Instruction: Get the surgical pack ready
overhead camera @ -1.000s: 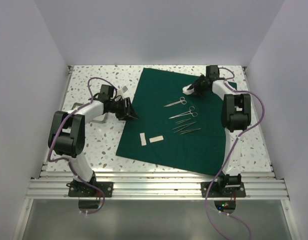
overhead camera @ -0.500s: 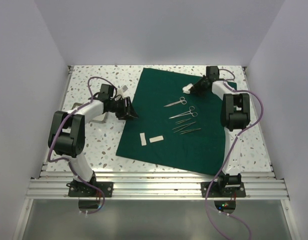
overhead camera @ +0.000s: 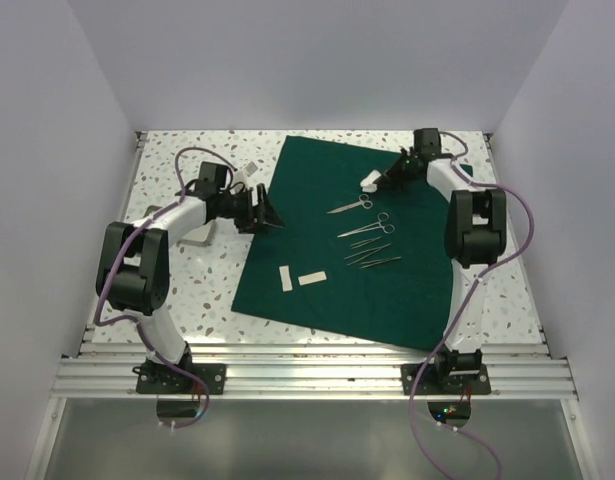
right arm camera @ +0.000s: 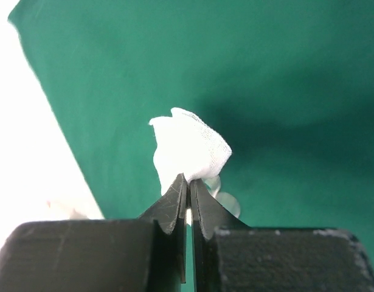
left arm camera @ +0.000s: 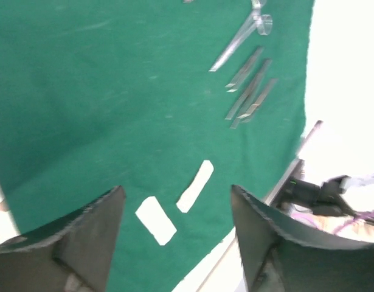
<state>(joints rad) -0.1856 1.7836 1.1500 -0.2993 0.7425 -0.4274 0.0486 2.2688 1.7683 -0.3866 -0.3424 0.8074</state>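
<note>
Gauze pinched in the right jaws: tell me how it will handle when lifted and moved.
Probably floppy: the gauze bunches into soft folds beyond the shut right jaws. Likely very light, since a thin pinch at one edge supports it. It could slip free, as only a small corner is gripped above the drape.

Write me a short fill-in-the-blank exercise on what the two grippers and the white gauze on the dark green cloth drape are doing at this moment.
1. The right gripper is ____ on the crumpled white gauze piece.
2. The left gripper hovers with its jaws ____, holding nothing.
3. ____ flat white gauze strips lie side by side on the dark green cloth drape.
Missing words: shut; open; two.
</note>
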